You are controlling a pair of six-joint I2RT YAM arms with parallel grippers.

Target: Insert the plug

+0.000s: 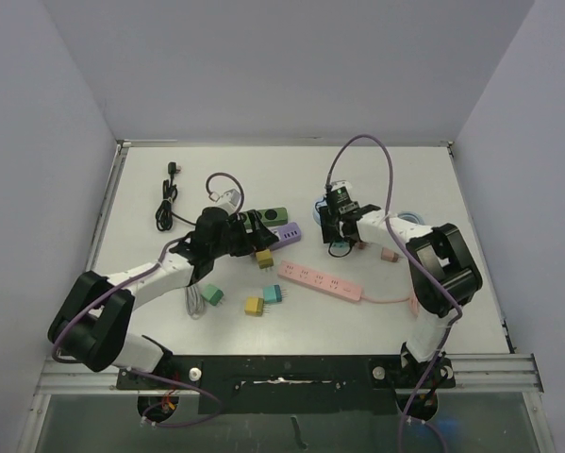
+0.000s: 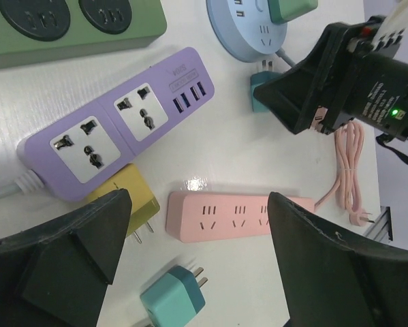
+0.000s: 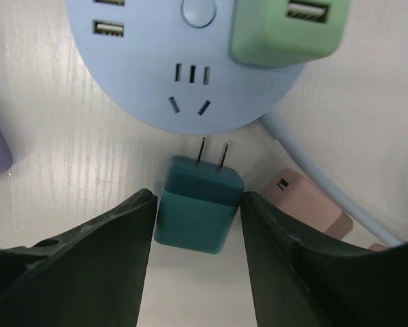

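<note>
My right gripper (image 3: 198, 201) is shut on a dark teal two-prong plug (image 3: 200, 208), one finger on each side. The prongs point at the round light-blue power strip (image 3: 183, 61) and stop just short of its empty socket. A green USB plug (image 3: 285, 27) sits in that strip. The top view shows this gripper (image 1: 339, 225) beside the round strip (image 1: 331, 206). My left gripper (image 2: 198, 204) is open and empty above the pink power strip (image 2: 231, 214), a yellow plug (image 2: 132, 197) and a teal plug (image 2: 176, 296).
A purple strip (image 2: 115, 129) and a green strip (image 2: 67, 27) lie by the left gripper (image 1: 258, 231). A pink plug (image 3: 302, 201) lies right of the held plug. Loose plugs (image 1: 254, 306) sit at the near middle, and a black cable (image 1: 167, 203) at the far left.
</note>
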